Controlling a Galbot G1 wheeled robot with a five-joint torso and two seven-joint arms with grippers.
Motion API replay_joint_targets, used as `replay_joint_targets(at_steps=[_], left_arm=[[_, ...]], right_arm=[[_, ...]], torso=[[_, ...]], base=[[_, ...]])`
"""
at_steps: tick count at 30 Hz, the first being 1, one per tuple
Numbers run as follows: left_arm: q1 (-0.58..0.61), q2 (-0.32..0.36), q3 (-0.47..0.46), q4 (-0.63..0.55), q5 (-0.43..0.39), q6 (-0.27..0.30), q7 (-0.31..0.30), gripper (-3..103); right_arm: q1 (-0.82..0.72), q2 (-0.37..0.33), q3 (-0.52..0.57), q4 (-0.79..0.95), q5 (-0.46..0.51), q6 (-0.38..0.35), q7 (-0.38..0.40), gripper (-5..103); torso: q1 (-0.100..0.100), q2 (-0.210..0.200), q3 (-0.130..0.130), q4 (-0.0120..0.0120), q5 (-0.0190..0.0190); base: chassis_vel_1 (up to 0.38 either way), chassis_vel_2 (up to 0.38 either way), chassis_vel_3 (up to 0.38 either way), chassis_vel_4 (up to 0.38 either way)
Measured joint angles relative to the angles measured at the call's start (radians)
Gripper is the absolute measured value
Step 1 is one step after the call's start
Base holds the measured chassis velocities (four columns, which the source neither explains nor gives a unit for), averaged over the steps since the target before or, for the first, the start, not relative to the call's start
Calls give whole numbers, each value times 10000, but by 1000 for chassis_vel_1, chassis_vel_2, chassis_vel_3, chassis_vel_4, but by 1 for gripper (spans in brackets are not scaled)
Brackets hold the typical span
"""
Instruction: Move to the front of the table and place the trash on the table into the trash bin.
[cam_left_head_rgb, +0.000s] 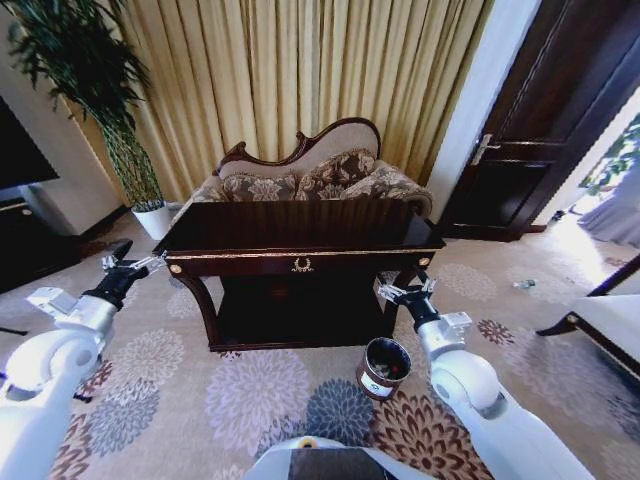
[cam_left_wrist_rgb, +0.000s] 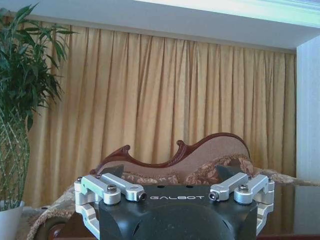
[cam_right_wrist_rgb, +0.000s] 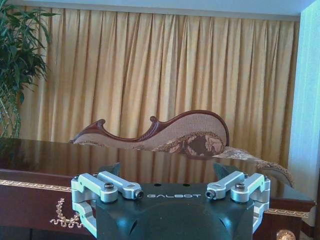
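hands (cam_left_head_rgb: 128, 266) (cam_left_head_rgb: 402, 292) flank table (cam_left_head_rgb: 300, 262) edge, seemingly open

Patterned sofa (cam_left_head_rgb: 310, 175) – gold curtains (cam_left_head_rgb: 300, 70) behind, plant (cam_left_head_rgb: 90, 80) beside.

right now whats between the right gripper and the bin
Nothing: in the head view the right gripper hangs by the table's front right corner, the bin stands on the floor below it, and between them only patterned carpet shows.
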Motion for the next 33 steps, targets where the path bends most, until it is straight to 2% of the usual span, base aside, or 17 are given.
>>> replay_joint_targets(at_steps=[5, 11, 33], left_arm=[[6, -4, -2, 44, 10, 74, 27, 100], [-1, -37, -81, -76, 66, 607, -18, 100], [399, -105, -377, -386, 279, 592, 15, 100]], right_arm=[[-78, -128, 99, 69, 53, -44, 22, 100], [-150, -350, 121, 85, 60, -54, 29, 100], [-263, -369, 215, 67, 9, 95, -18, 100]], torso=[[0, 0, 0, 0, 1], [0, 0, 0, 0, 1], [0, 0, 0, -1, 2]], base=[[0, 0, 0, 0], [27, -39, -28, 28], [73, -72, -70, 65]])
